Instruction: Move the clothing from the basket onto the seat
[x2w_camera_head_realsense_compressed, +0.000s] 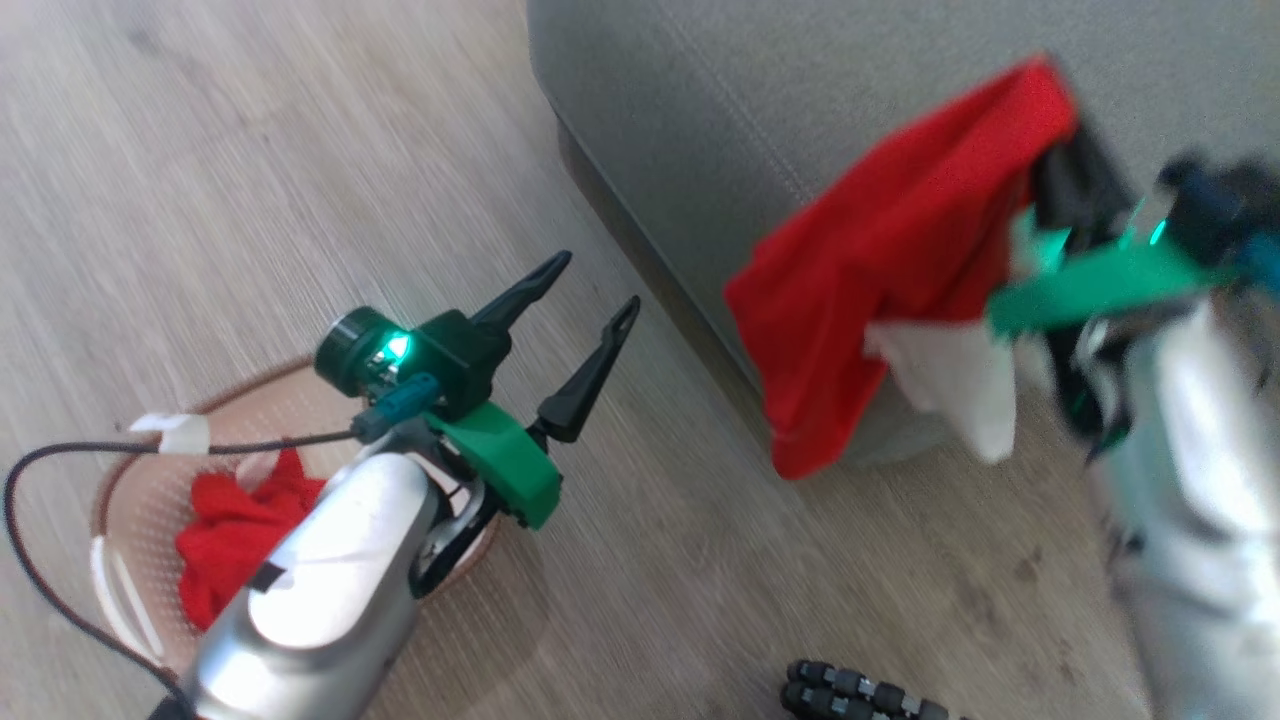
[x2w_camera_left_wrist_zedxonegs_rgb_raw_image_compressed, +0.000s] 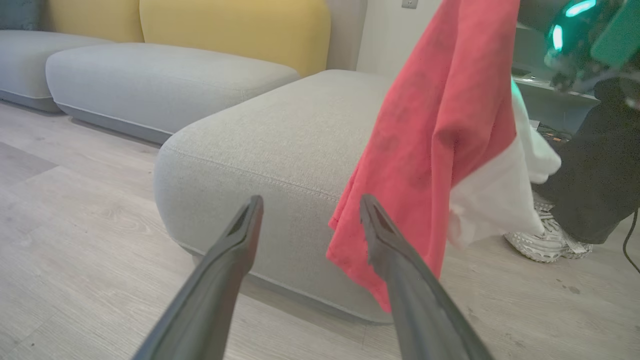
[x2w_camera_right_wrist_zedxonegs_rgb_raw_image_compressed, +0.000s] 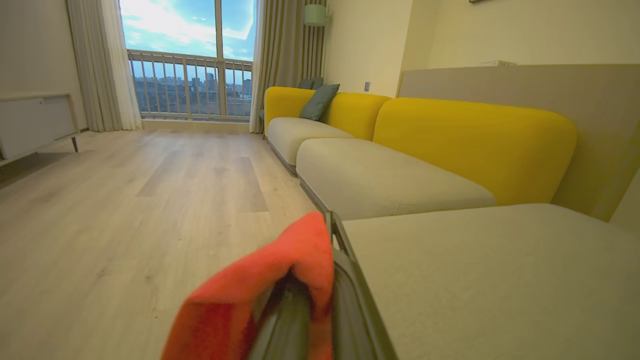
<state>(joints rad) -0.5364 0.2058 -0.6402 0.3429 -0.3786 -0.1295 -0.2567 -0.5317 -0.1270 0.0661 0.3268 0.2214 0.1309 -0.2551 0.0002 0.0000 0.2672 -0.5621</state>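
Left forearm (x2w_camera_head_realsense_compressed: 330, 570) glossy silver; green wrist bracket (x2w_camera_head_realsense_compressed: 505, 460); left hand (x2w_camera_head_realsense_compressed: 600, 278) two black tapered fingers (x2w_camera_head_realsense_compressed: 585, 385); green light (x2w_camera_head_realsense_compressed: 397, 347); black cable (x2w_camera_head_realsense_compressed: 270, 441).

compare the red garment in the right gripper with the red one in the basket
The hanging red fabric garment is clamped in the right gripper's fingers by the grey-green upholstered seat; the crumpled red fabric garment lies in the cream perforated plastic basket. The hanging one drapes down, showing white trim; the basket one is bunched. Both are bright red.

At 8 o'clock, the left forearm (x2w_camera_head_realsense_compressed: 320, 570) hid half the basket (x2w_camera_head_realsense_compressed: 130, 480). The right gripper (x2w_camera_head_realsense_compressed: 1065, 170) was blurred, its fingertips buried in the clothing (x2w_camera_head_realsense_compressed: 900, 250).
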